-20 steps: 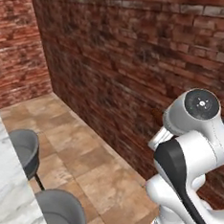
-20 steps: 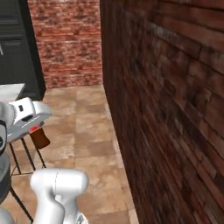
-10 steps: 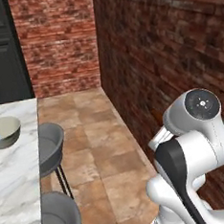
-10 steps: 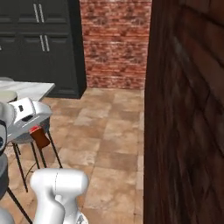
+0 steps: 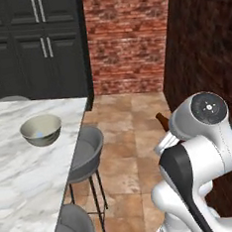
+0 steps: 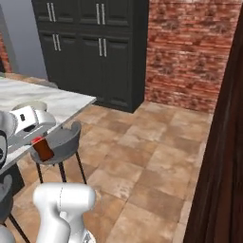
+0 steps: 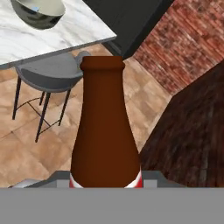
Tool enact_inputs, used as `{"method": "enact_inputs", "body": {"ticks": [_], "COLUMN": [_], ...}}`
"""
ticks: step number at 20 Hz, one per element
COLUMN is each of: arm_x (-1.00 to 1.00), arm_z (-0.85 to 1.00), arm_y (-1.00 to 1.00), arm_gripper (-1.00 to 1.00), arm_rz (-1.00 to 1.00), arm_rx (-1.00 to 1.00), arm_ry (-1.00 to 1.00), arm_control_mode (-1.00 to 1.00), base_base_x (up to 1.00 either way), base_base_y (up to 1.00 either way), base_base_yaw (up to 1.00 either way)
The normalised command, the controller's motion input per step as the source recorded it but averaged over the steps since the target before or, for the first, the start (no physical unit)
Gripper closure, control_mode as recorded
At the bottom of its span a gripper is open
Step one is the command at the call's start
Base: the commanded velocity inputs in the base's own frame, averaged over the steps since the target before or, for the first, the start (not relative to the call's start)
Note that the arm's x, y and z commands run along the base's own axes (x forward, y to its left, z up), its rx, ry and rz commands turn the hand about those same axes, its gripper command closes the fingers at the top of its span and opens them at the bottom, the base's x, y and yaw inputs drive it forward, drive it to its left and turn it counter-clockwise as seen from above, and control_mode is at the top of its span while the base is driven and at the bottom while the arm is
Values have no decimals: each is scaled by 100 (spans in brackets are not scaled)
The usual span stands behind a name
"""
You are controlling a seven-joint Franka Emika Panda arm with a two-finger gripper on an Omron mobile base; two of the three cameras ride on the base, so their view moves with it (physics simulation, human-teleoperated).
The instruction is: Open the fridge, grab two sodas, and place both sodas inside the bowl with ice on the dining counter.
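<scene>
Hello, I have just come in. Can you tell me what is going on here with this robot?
The white arm is carrying a brown soda bottle in its pincer, held up off the floor beside the dining counter. The bowl stands on that marble counter, near its edge, with grey stools below. The bottle is not yet over the bowl. Dark cabinets stand behind.

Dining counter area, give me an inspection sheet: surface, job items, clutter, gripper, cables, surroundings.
Surface: counter, white marble with grey veins.
Job's things: bowl upright on the counter near its far end; contents cannot be told. Brown bottle held off the counter, over the floor beside the stools. Red can and fridge: nothing seen.
Clutter: nothing seen.
Gripper: gripper carries the bottle; fingertips hidden behind it.
Cables: nothing seen.
Surroundings: grey stools along the counter edge, dark cabinets, brick wall, tiled floor.
</scene>
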Motion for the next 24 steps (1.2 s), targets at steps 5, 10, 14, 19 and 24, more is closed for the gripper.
{"method": "enact_inputs", "body": {"ticks": [5,10,14,19,24], "arm_x": [0,0,0,0,0], "arm_z": [0,0,0,0,0], "arm_y": [0,0,0,0,0], "arm_gripper": [100,100,100,100,100], "arm_rz": [0,0,0,0,0], "arm_rx": [0,0,0,0,0], "arm_ry": [0,0,0,0,0], "arm_control_mode": [100,100,100,100,100], "base_base_x": [71,72,71,72,71], "base_base_y": [-25,-24,-24,-22,-21], "base_base_yaw": [53,52,52,53,53]}}
